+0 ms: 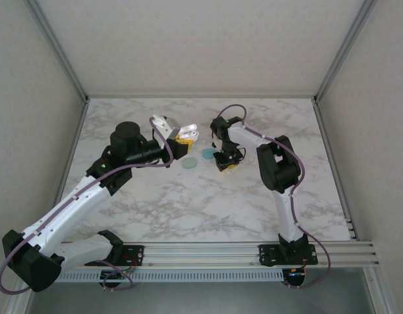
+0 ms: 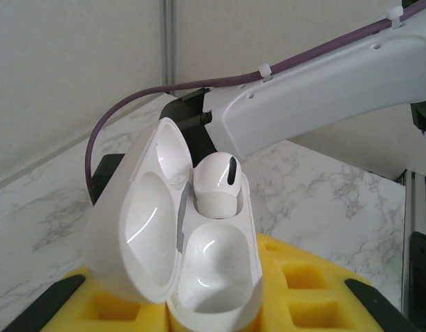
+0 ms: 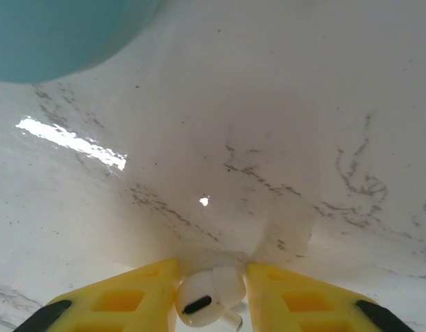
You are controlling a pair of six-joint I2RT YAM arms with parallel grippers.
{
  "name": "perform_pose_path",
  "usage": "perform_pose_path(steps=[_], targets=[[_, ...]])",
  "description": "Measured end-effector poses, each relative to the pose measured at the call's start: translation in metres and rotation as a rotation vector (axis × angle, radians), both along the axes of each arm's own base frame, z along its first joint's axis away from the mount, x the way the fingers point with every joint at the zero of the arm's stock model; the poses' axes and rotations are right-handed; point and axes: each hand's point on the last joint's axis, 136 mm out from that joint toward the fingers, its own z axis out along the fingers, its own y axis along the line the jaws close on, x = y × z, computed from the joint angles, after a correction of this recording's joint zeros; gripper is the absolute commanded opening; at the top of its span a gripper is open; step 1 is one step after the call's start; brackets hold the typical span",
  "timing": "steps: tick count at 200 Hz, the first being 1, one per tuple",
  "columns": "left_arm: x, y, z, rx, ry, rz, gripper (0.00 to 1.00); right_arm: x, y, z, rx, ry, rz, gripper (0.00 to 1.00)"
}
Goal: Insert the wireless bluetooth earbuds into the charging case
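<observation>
Two yellow fingers [image 2: 303, 290] of the left gripper [image 1: 183, 139] are pressed against the base of a white charging case [image 2: 216, 290], which they hold up off the table with its mouth toward the wrist camera. The case's lid [image 2: 140, 214] is swung fully open to the left. Of the case's two wells, the upper one has a seated earbud [image 2: 216, 183] in it, white with a dark slot on its head. The lower well [image 2: 213, 266] is bare and glossy. Behind the case, the white link of the right arm [image 2: 323, 90] crosses the left wrist view with a purple cable along it.

The right gripper [image 1: 226, 163] is down at the marble table [image 3: 268, 138], near the middle of it and to the right of the held case. Its yellow fingers [image 3: 126, 301] sit on either side of a loose earbud [image 3: 207, 296], white with a dark oval mark, and both pads appear to touch it. Whether the bud is off the marble or resting on it cannot be told.

On the table between the two grippers lie a teal case [image 1: 207, 154] and a pale mint case [image 1: 188, 163], both round and closed. The teal one is just left of the right gripper, and the mint one is a little nearer the arm bases, below the held case.
</observation>
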Motion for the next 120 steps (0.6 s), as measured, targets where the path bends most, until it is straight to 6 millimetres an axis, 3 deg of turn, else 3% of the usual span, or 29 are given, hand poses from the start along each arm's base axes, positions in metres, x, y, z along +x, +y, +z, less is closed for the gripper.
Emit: perform_pose_path(steps=[81,102,120], targets=[[0.0,0.0,-0.001,0.001,0.002,0.0,0.11,-0.003,-0.003,0.01,0.015,-0.045,-0.044,0.27],[0.002,-0.001,-0.003,0.005,0.006,0.004,0.11,-0.006,-0.002,0.032,0.058,-0.084,-0.074,0.27],[0.005,-0.001,-0.004,0.008,0.007,0.013,0.11,-0.003,0.004,0.069,0.137,-0.162,-0.107,0.27]])
